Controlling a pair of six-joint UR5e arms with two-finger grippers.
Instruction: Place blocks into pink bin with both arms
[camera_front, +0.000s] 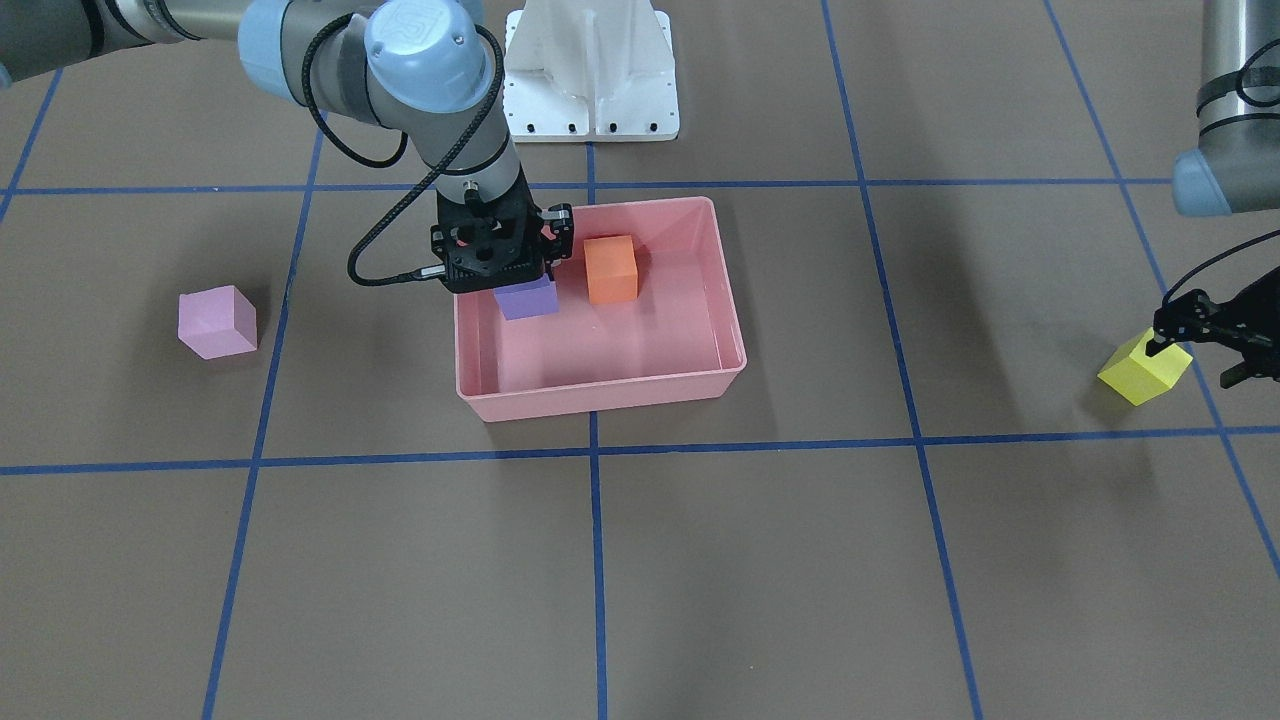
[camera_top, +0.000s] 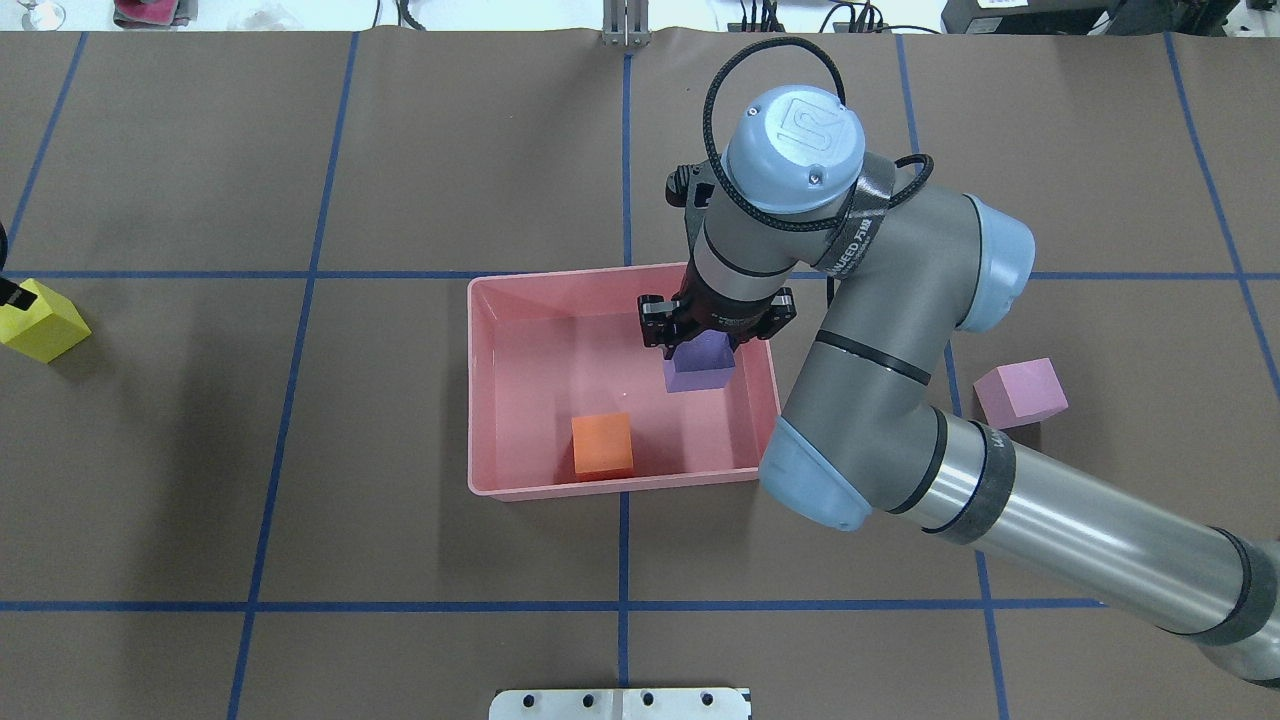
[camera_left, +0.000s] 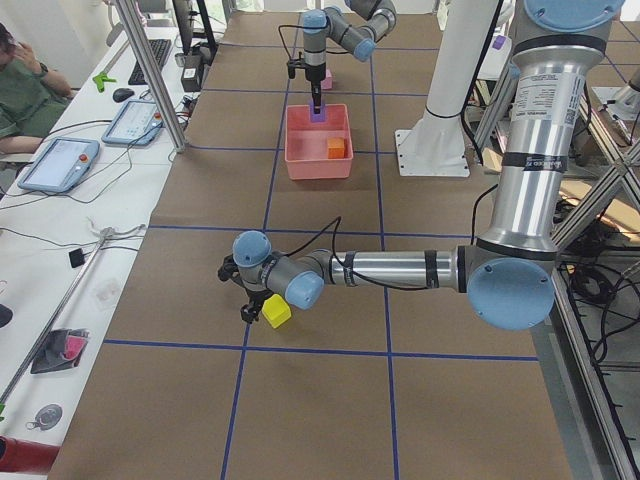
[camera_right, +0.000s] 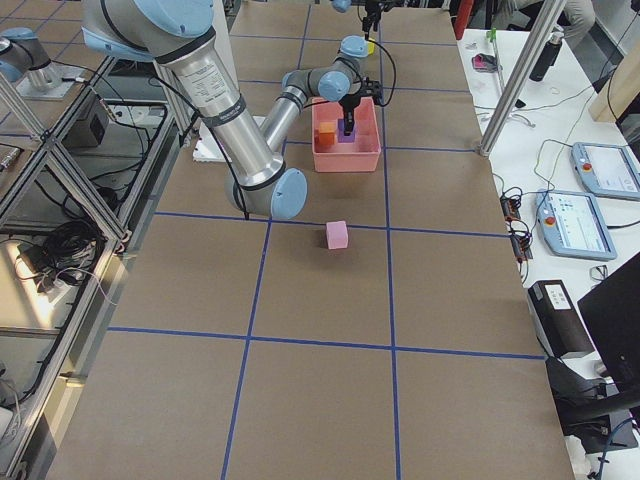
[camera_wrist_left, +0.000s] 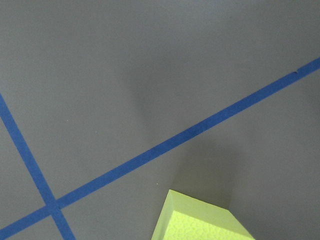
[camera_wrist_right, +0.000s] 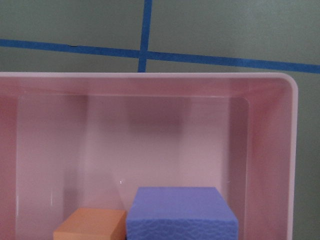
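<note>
The pink bin (camera_front: 600, 388) stands mid-table with the orange block (camera_front: 611, 268) on its floor. My right gripper (camera_front: 512, 280) reaches down into the bin, letting go of the purple block (camera_front: 527, 298), which is also seen from overhead (camera_top: 698, 362) and fills the bottom of the right wrist view (camera_wrist_right: 181, 214). The light pink block (camera_front: 217, 321) sits on the table outside the bin. Off to one side of the bin my left gripper (camera_front: 1197, 360) stands open at the yellow block (camera_front: 1145, 368), one finger (camera_front: 1160, 342) touching its top. The yellow block (camera_wrist_left: 202, 222) shows at the bottom of the left wrist view.
The white base stand (camera_front: 590, 75) is behind the bin. Blue tape lines (camera_front: 594, 560) grid the brown table. In the exterior left view a seated person (camera_left: 30, 95) and tablets (camera_left: 60, 165) occupy a side bench.
</note>
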